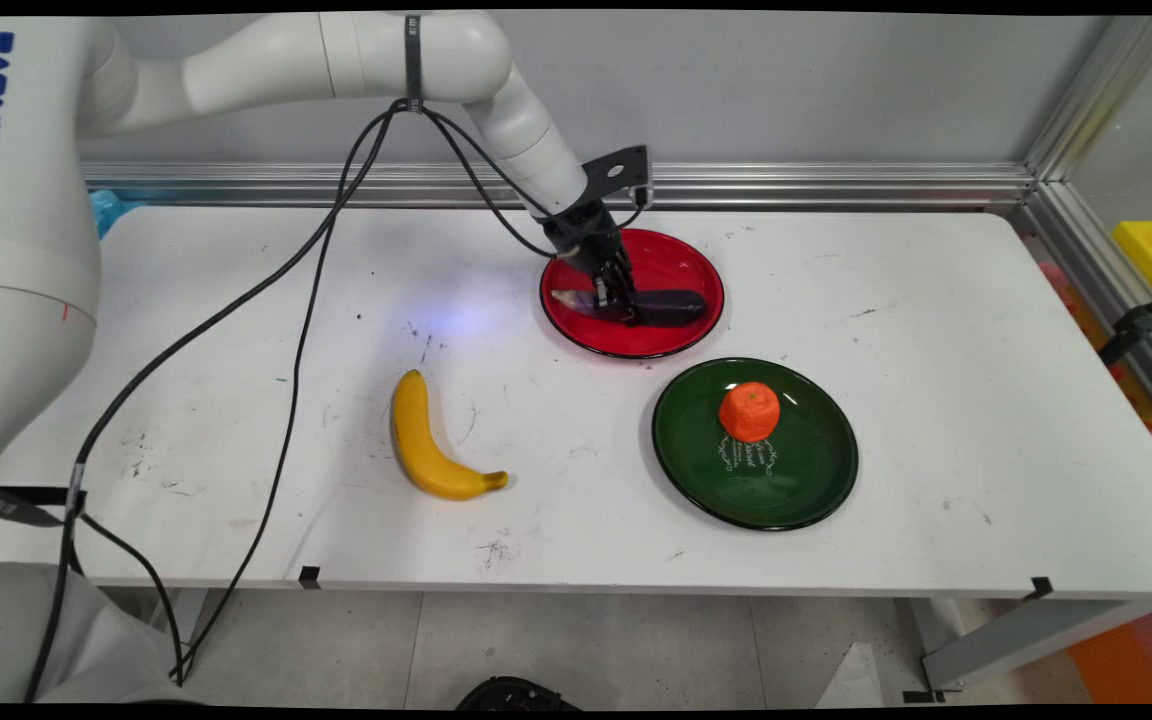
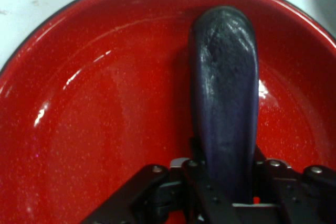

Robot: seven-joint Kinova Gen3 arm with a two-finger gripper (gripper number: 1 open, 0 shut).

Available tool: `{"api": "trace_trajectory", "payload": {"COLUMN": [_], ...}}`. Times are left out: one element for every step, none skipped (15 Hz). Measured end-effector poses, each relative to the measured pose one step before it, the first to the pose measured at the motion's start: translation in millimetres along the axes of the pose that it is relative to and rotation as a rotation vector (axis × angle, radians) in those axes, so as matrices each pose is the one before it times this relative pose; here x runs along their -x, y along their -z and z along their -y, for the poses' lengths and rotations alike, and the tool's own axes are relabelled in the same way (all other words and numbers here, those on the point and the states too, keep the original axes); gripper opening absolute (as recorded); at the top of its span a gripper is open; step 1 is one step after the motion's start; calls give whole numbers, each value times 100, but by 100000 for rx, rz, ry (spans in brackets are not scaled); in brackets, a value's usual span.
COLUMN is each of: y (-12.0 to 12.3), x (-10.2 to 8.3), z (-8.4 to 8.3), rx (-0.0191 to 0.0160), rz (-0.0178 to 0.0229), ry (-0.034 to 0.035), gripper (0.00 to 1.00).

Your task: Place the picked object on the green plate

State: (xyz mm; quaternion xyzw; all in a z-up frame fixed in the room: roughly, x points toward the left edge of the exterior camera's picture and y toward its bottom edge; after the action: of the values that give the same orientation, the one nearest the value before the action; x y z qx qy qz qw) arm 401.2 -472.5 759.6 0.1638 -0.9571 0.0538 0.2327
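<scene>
Gripper (image 1: 619, 300) was down inside the red plate (image 1: 681, 262), at the far middle of the white table (image 1: 936, 330), closed around a dark purple eggplant (image 1: 671, 307). Eggplant lay lengthwise across the plate's near half, its pale stem end pointing toward the left rim, its rounded end toward the right. Hand view showed the eggplant (image 2: 226, 98) running straight up from between the black linkage, the fingers pressed against both its sides low in the frame, glossy red plate (image 2: 94, 108) beneath and around it. Could not tell whether the eggplant rested on the plate or sat slightly lifted.

Green plate (image 1: 806, 470) stood just in front and to the right of the red one, rims near but apart. An orange (image 1: 750, 411), knobbly-skinned, sat on its far half, above some white lettering on the plate.

Banana (image 1: 426, 445) lay on the bare table well to the left of the green plate, curved, its stem end pointing right toward the near edge.

Black cables (image 1: 306, 290) hung from the arm and trailed down across the table's left part
</scene>
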Motion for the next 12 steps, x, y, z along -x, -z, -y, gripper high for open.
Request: {"api": "trace_trajectory", "payload": {"y": [128, 291, 343, 271, 541, 506, 571, 530, 467, 325, 309, 173], "x": [-280, -443, -449, -324, -591, -556, -658, -663, -678, -552, -624, -505], "z": [-7, -42, -80, -77, -183, -237, -363, -478, -620, -644, -893, -877], "rx": [25, 7, -4, 3, 26, 69, 108, 31, 64, 221, 441, 575], "rz": [-480, -532, -499, -302, -528, -442, -519, -481, -498, -416, -431, -258], "ry": [53, -142, -144, -147, -145, -114, 133, 69, -146, -195, -400, -553], "gripper": [0, 0, 0, 0, 0, 0, 0, 0, 0, 0, 0, 0]}}
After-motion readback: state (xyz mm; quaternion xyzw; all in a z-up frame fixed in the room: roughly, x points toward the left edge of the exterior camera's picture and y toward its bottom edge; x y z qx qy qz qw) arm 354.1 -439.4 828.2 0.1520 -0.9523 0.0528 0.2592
